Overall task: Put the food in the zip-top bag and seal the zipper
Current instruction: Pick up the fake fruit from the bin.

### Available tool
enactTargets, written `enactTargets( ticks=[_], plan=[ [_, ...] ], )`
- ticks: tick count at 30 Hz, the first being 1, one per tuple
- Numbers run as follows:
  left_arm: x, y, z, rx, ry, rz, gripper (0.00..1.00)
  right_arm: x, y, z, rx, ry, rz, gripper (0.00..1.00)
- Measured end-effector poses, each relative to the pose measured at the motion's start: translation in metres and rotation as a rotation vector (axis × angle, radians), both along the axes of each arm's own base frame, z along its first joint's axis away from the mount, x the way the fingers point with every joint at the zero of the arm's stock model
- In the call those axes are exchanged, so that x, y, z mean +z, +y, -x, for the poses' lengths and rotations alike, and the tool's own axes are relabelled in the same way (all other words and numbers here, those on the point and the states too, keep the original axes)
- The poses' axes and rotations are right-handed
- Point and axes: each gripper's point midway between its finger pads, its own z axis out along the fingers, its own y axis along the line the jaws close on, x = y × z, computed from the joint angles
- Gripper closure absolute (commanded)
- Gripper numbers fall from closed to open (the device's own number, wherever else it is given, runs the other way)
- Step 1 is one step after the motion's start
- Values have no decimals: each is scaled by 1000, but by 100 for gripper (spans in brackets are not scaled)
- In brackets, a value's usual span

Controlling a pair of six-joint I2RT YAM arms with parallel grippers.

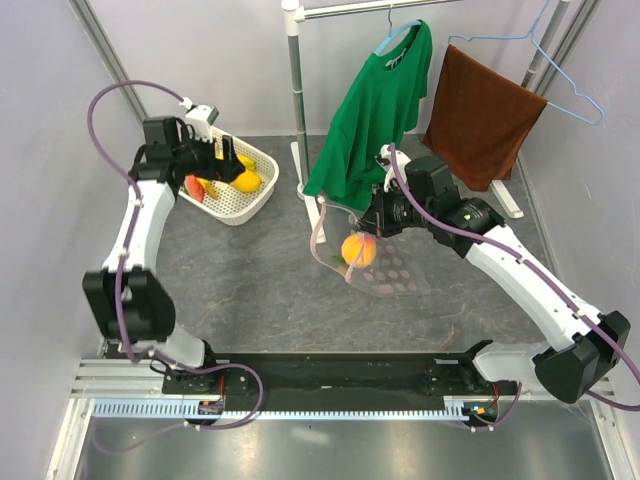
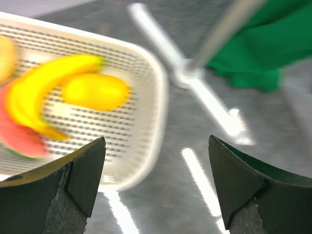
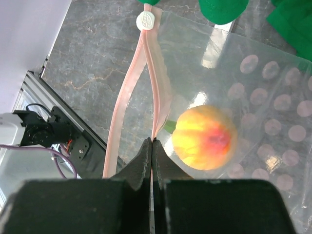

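Nearest, the right pincer is clamping tight on the pinkish zipper, holding up the mouth edge of the dotted zip-top bag. A round yellow-orange fruit is sitting inside, just beside the strip. Grey surface is stretching leftward to the white lattice basket. There the left pincer is hovering spread wide above the rim, with a banana bunch, an oval yellow fruit and a watermelon piece lying inside. A green shirt is hanging behind the bag.

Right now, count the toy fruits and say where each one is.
5. One orange fruit sits in the bag; four lie in the basket: a banana, a yellow oval fruit, a watermelon piece and another yellow fruit. The left gripper may hide more.
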Motion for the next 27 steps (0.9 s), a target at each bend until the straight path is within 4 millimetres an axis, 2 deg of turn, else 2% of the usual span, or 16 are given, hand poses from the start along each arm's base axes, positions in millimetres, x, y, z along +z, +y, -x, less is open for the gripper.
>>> enactTargets(
  ticks=[3, 5, 9, 11, 13, 16, 20, 24, 27],
  plan=[
    [-29, 27, -33, -14, 20, -123, 17, -2, 0, 0, 2, 3, 5, 100],
    [-63, 40, -45, -32, 74, -203, 21, -3, 0, -1, 3, 5, 7, 100],
    [-121, 53, -49, -61, 194, -291, 28, -6, 1, -1, 3, 14, 12, 100],
    [-140, 59, -48, -70, 236, -328, 31, -7, 1, -1, 3, 16, 14, 100],
    [-151, 63, -44, -78, 257, -363, 33, -7, 0, -1, 4, 15, 15, 100],
    [-163, 69, -28, -102, 278, -417, 34, -7, 0, -1, 5, 15, 17, 100],
    [-174, 71, 12, -148, 325, -459, 35, -8, 0, -1, 8, 13, 20, 100],
    [-170, 66, 58, -196, 365, -466, 32, -9, 0, 0, 9, 14, 22, 100],
    [-163, 60, 77, -217, 378, -452, 25, -9, 0, 0, 9, 15, 22, 100]
  ],
)
